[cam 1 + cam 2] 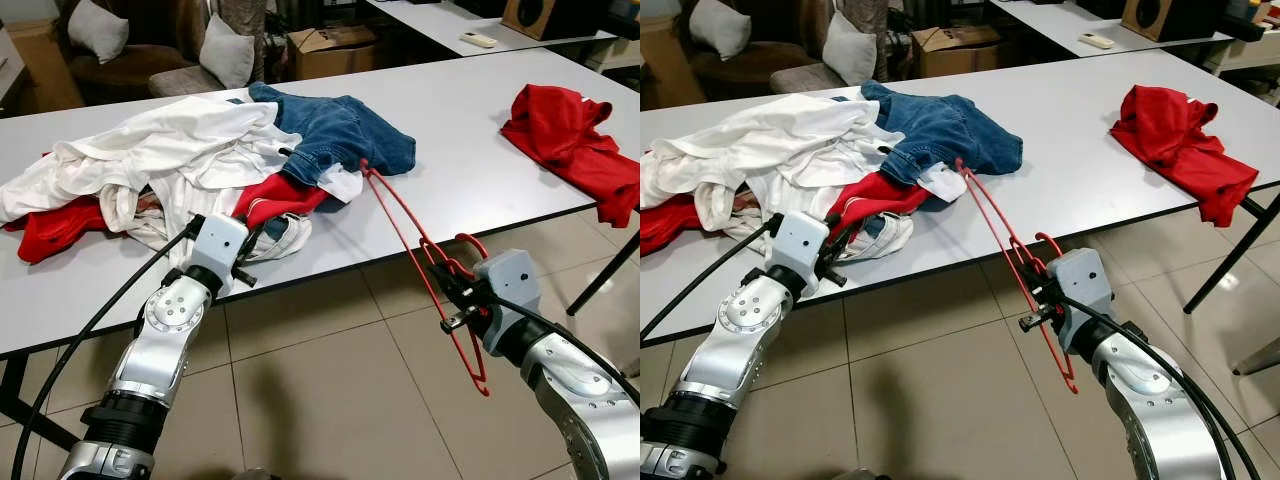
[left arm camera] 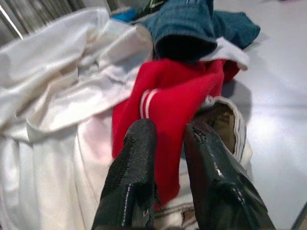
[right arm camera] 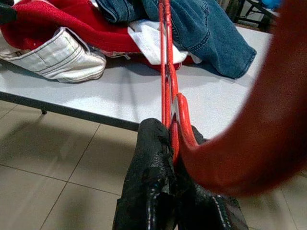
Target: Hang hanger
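Fingers of the right gripper [image 3: 170, 158] are pinched tight on the red hanger [image 1: 425, 255], right of centre in the left eye view, beyond the table edge and over the tiled floor [image 1: 330, 390]. That arm reaches up from the lower right corner, wrist angled toward the table. Its long axis runs diagonally: the far end rests against the blue jeans [image 1: 335, 130] on the white table [image 1: 470, 160]; the near end hangs below the gripper. At lower left, the left gripper [image 2: 168, 143] sits with narrowly parted fingers touching a red garment [image 2: 168, 100] in the clothes pile beside a white shirt [image 1: 170, 145]. Another red cloth [image 1: 575, 140] lies at upper right.
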